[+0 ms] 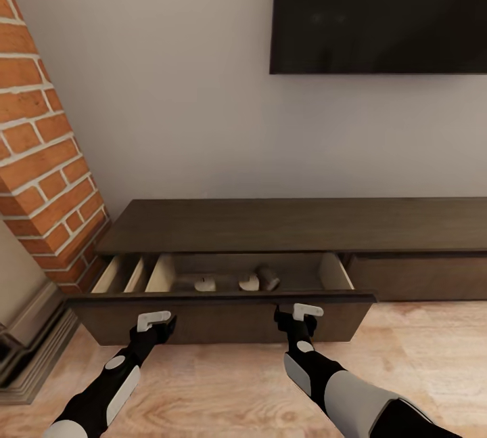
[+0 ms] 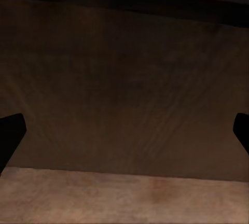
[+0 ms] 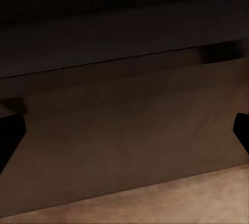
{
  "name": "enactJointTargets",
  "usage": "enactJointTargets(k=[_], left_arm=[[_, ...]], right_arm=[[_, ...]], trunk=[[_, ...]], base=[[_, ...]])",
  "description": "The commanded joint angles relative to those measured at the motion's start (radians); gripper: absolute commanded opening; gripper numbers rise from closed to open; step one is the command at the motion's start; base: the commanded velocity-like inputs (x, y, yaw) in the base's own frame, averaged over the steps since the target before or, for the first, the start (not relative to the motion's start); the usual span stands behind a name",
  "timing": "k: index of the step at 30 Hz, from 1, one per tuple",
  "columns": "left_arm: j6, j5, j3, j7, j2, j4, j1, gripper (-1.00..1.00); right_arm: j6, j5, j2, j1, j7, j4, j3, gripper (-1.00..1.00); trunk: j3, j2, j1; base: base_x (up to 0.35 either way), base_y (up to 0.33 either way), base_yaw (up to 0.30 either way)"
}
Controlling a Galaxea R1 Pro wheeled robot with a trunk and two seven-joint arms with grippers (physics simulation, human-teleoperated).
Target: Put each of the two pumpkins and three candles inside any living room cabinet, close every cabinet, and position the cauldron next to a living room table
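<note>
Nearest to me, at the bottom of the head view, my two black-and-grey arms reach forward over the pale wood-plank floor (image 1: 223, 390). The left gripper (image 1: 162, 327) sits at lower left and the right gripper (image 1: 292, 319) at lower centre, both up against the front panel of the pulled-out drawer (image 1: 223, 324). In the left wrist view the black fingertips (image 2: 11, 136) stand at the far edges of the frame with the dark-brown panel between them, so those jaws are spread wide; the right wrist view shows the same, its fingertips (image 3: 10, 138) wide apart and clasping nothing.

The drawer belongs to the long, low dark-brown wooden cabinet (image 1: 304, 225) that runs across the middle of the frame. It has a matt, faintly grained top and flat fronts. The drawer stands open, its side walls pale beige. Inside, near the middle, lie a few small pale shapes (image 1: 249, 282); I cannot tell what they are. To the right, a second drawer front (image 1: 419, 275) sits flush.

Further back, an orange brick column (image 1: 40, 174) with pale mortar slants up the left edge, above a grey moulded surround (image 1: 30, 336). Behind everything is a smooth off-white wall (image 1: 169, 86), and a flat black screen (image 1: 379, 11) fills the upper right.
</note>
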Motion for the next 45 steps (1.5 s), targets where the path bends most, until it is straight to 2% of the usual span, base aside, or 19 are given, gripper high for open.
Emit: enactJointTargets(k=[1,12,26,39,45], left_arm=[[-0.001,0.0,-0.001,0.001,0.0,0.0,0.0,1.0],[-0.002,0.0,-0.001,0.001,0.0,0.0,0.0,1.0],[-0.003,0.0,0.0,0.001,0.0,0.0,0.0,1.0],[-0.003,-0.003,0.001,0.001,0.0,0.0,0.0,1.0],[-0.003,-0.002,0.001,0.001,0.0,0.0,0.0,1.0]], right_arm=[[-0.002,0.001,0.0,-0.001,0.0,0.0,-0.003,1.0],[-0.001,0.001,0.0,-0.001,0.0,0.0,-0.003,1.0],[-0.001,0.001,0.0,-0.001,0.0,0.0,-0.003,1.0],[-0.001,0.001,0.0,-0.001,0.0,0.0,-0.003,1.0],[-0.001,0.001,0.0,-0.001,0.0,0.0,-0.002,1.0]], trunk=[[0.0,0.0,0.0],[0.0,0.0,0.0],[0.0,0.0,0.0],[0.0,0.0,0.0],[0.0,0.0,0.0]], base=[[0.322,0.0,0.0],[0.294,0.0,0.0],[0.193,0.0,0.0],[0.065,0.0,0.0],[-0.246,0.0,0.0]])
